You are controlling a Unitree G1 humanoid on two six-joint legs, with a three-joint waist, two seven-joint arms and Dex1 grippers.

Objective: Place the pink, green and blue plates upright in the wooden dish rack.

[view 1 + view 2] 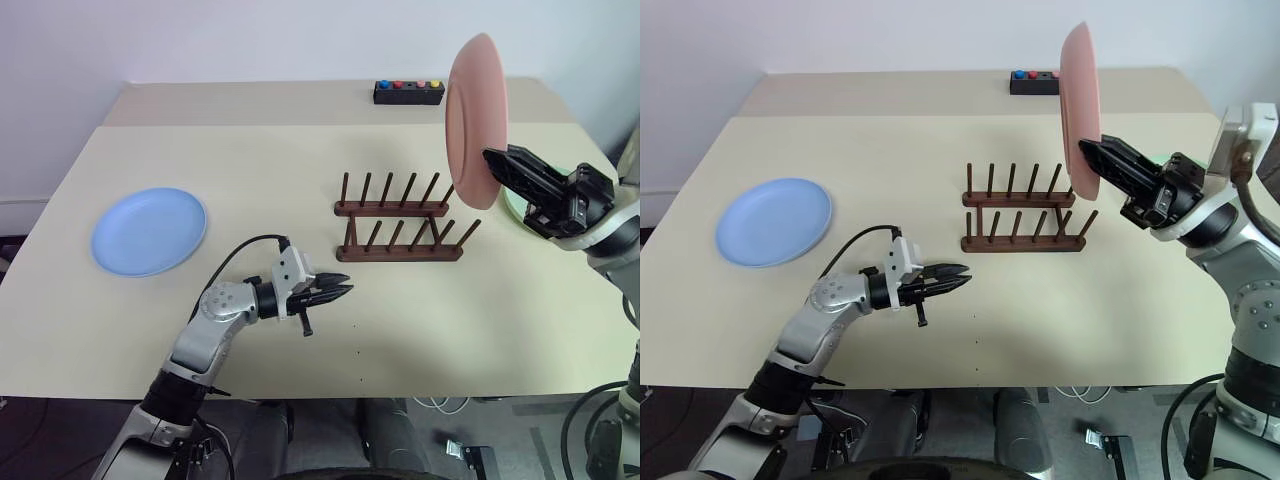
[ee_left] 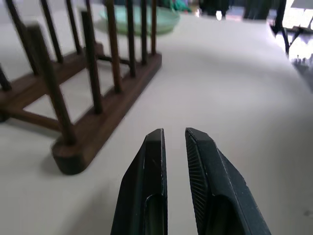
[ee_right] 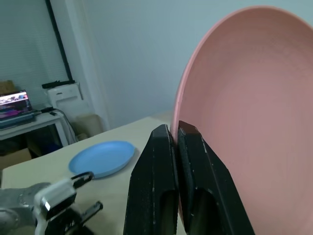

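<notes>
In the left eye view the pink plate [image 1: 476, 120] stands on edge in the air at about two o'clock from the wooden dish rack [image 1: 398, 225], its lower rim pinched by the right gripper [image 1: 497, 162], a hold that looks meant to let the plate drop straight between the pegs. The rack sits mid-table [image 1: 300, 160] with every slot empty. The blue plate [image 1: 149, 230] lies flat well apart at nine o'clock from the rack, not yet picked up, and a sliver of the green plate [image 1: 512, 208] shows behind the right arm at three o'clock. The black button box [image 1: 408, 92] rests at the far edge, at twelve o'clock. The left gripper [image 1: 338, 293] hangs just above the table at about seven o'clock from the rack, aimed toward it, probably waiting clear of the delivery. In the left wrist view its fingers [image 2: 146, 186] stand narrow with a thin gap and nothing between them, the rack's near end just ahead and the green plate beyond the pegs. In the right wrist view the fingers [image 3: 156, 181] clamp the pink plate's rim edge-on.
</notes>
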